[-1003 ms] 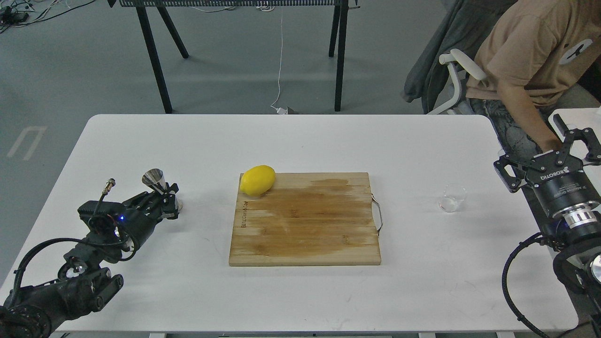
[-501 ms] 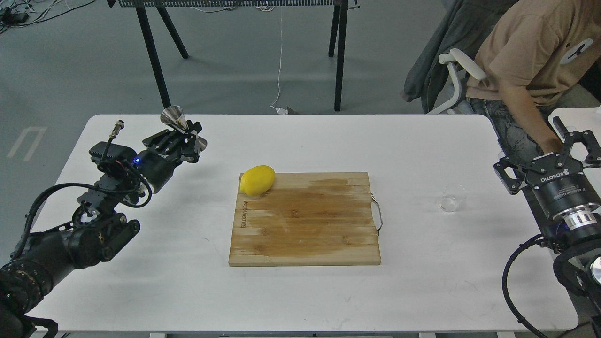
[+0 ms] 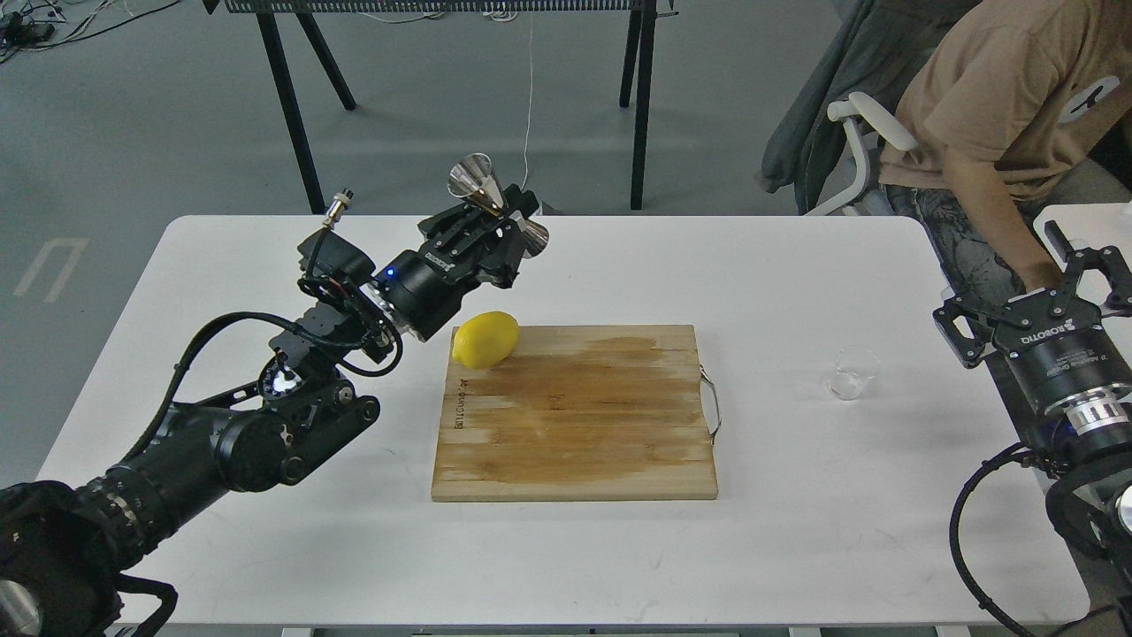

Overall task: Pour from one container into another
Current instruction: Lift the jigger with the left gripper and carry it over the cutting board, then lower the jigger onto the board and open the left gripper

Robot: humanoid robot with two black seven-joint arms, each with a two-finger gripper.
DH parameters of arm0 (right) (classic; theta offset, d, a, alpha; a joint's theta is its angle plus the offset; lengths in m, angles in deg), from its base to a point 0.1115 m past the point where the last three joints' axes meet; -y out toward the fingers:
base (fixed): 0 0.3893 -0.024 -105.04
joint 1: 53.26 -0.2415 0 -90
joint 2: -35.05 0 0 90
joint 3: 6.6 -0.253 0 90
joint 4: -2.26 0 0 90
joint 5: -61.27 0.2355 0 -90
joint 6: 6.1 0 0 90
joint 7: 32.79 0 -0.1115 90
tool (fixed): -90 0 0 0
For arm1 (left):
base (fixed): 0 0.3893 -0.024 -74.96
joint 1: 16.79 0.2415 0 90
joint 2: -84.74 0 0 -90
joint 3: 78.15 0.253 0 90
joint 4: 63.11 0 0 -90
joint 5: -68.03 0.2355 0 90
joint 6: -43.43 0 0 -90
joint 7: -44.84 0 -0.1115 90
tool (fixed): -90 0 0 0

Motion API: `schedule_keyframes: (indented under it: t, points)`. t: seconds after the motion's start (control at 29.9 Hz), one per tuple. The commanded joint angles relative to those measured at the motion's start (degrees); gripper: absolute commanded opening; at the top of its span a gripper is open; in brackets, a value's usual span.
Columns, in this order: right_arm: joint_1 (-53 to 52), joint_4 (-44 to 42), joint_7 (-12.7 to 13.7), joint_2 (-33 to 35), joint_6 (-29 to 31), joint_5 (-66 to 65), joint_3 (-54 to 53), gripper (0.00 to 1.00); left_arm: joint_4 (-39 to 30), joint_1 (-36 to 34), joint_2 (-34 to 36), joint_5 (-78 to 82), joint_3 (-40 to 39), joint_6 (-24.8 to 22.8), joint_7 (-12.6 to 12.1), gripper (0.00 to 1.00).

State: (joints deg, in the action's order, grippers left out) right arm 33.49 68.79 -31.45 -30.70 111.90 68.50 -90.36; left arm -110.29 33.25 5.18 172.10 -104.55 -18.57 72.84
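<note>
My left gripper (image 3: 506, 219) is shut on the steel hourglass jigger (image 3: 495, 205), which it holds tilted in the air above the table's back part, behind the lemon. The small clear glass cup (image 3: 852, 372) stands upright on the white table at the right, beyond the board's metal handle. To the right of the cup, at the table's right edge, my right gripper (image 3: 1035, 285) is open with nothing between its fingers.
A wooden cutting board (image 3: 575, 416) lies in the middle of the white table (image 3: 265, 548), with a yellow lemon (image 3: 485, 340) on its back left corner. A seated person (image 3: 999, 97) is close behind the table's right end. Black table legs stand on the floor behind.
My left arm has lifted the jigger off the table at the left and carried it up and to the right, to behind the lemon. The right gripper and the cup stayed put.
</note>
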Motion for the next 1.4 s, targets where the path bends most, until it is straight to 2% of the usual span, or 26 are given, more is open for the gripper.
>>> schedule_keyframes:
  t: [0.0, 0.2, 0.47, 0.8, 1.37]
  points:
    - [0.00, 0.00, -0.02, -0.09, 0.00, -0.03, 0.01, 0.99, -0.02, 0.76, -1.82, 0.08, 3.10, 0.00, 0.00, 0.12]
    - [0.00, -0.09, -0.02, 0.00, 0.00, -0.03, 0.01, 0.99, 0.42, 1.55, -5.77, 0.25, 8.73, 0.00, 0.00, 0.13]
    - [0.00, -0.18, -0.02, 0.00, 0.00, -0.03, -0.08, 0.99, 4.19, 3.57, -10.44, 2.89, 10.93, 0.00, 0.00, 0.13]
    - [0.00, -0.18, -0.02, 0.09, 0.00, 0.06, -0.17, 0.99, 10.79, 3.48, -10.44, 2.98, 12.77, 0.00, 0.00, 0.13]
    - [0.18, -0.27, -0.02, 0.09, 0.00, 0.06, -0.08, 0.99, 13.52, 3.66, -10.44, 2.98, 13.65, 0.00, 0.00, 0.16]
